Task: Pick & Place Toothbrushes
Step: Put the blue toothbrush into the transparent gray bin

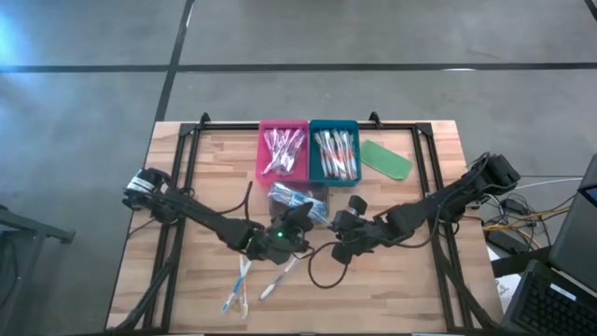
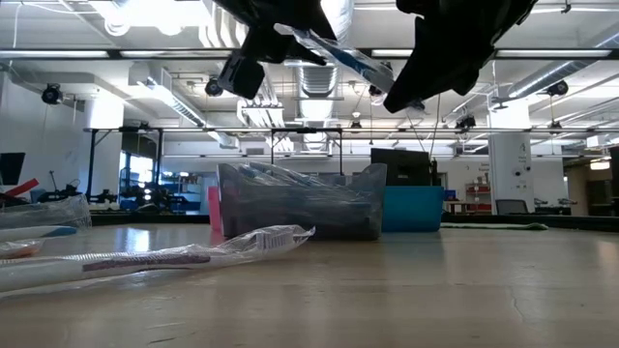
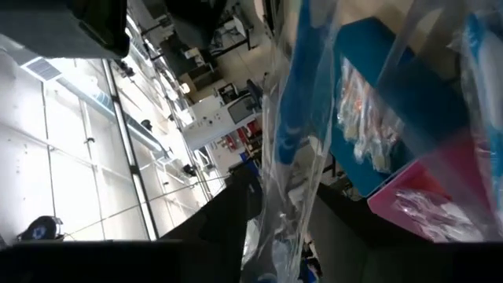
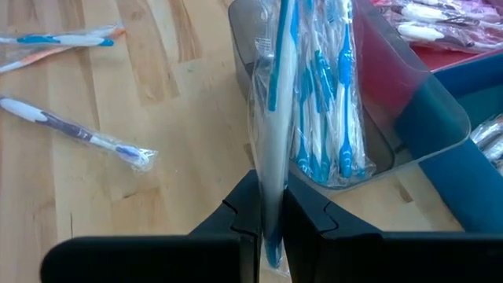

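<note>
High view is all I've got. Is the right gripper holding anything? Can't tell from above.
Observer: Yes. The right wrist view shows the right gripper shut on a wrapped blue toothbrush.
Operator: Lifted, or on the wood?
Observer: Lifted. In the low view it hangs clear of the table, higher than the rim of the grey tray.
Operator: What's in that tray?
Observer: More wrapped blue toothbrushes, leaning together inside it.
Operator: Does the left have it too?
Observer: The left gripper is right beside it and its wrist view shows the wrapper close in front, but I can't tell whether it grips.
</note>
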You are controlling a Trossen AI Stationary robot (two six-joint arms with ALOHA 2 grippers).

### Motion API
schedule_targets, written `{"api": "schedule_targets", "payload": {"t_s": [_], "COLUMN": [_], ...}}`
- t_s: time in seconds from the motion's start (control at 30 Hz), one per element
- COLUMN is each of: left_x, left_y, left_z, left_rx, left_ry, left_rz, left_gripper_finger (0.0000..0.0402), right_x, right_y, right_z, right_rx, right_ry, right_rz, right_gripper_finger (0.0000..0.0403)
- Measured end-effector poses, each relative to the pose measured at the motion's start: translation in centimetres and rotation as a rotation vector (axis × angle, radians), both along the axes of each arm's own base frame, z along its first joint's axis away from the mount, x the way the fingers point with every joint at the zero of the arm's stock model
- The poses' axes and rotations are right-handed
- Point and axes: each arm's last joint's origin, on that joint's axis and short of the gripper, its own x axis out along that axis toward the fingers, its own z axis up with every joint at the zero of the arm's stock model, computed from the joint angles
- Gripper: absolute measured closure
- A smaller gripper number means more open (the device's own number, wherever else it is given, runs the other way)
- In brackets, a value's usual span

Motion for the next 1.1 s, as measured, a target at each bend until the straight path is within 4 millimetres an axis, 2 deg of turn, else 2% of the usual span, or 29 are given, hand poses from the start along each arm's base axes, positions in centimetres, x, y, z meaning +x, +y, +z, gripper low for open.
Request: {"api": "schedule_targets", "payload": {"t_s": [0.43, 0.77, 1.1], "left_x": [-0.2, -0.19, -0.55], "left_y": [-0.05, -0.05, 0.06], "left_z": [-0.39, -0.36, -0.17], "left_rx": [-0.022, -0.029, -0.08], "left_ry": [-0.003, -0.013, -0.047], "left_rz": [0.01, 0.012, 0.024], "left_gripper_finger": [0.0383, 0.0381, 0.0381], "right_x": [-0.03, -0.02, -0.1], "right_y": [0.01, 0.01, -0.09], "right_z": [0.0, 0.02, -0.01], "right_rx": [0.0, -0.001, -0.024], "right_ry": [0.001, -0.001, 0.001], "right_rz": [0.0, -0.001, -0.017], "right_gripper_finger": [0.038, 0.0372, 0.0284]}}
